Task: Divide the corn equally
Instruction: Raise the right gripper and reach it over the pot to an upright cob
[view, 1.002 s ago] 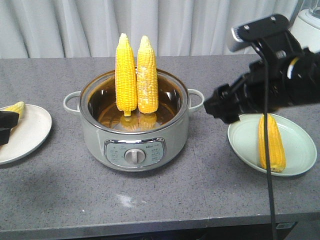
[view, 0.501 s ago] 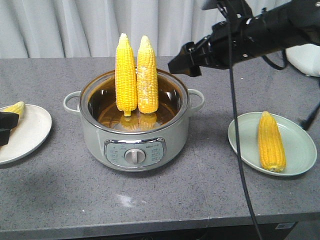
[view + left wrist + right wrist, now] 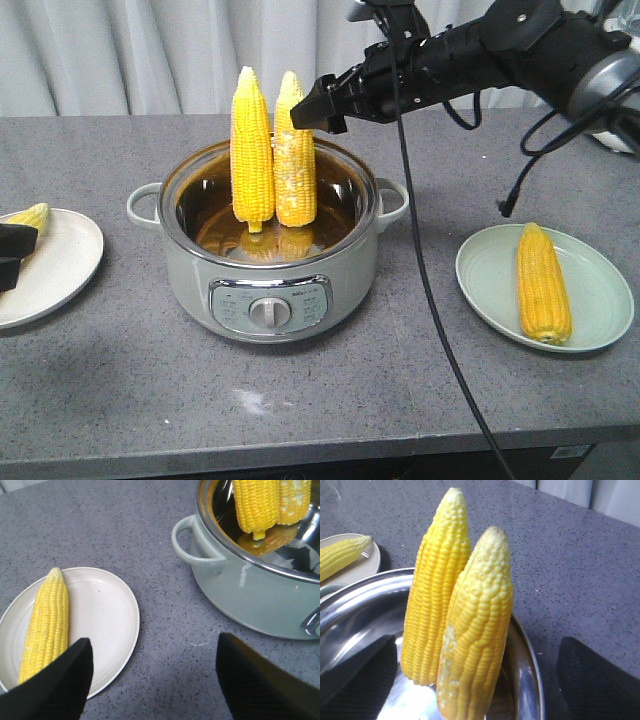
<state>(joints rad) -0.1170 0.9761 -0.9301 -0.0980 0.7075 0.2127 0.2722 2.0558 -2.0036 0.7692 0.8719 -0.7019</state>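
The electric pot (image 3: pixel 200 285) is holding the left upright cob (image 3: pixel 252 150) beside the right upright cob (image 3: pixel 296 165); the left plate (image 3: pixel 60 270) is carrying a third cob (image 3: pixel 30 216), the right plate (image 3: pixel 600 290) a fourth cob (image 3: pixel 542 283).

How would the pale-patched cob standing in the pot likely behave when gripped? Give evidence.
Probably stiff: the pale-patched cob stands upright without sagging. Likely to tip, since it stands on end, seemingly against the other cob in the pot. Its tapered shape may let a grip slide toward the tip.
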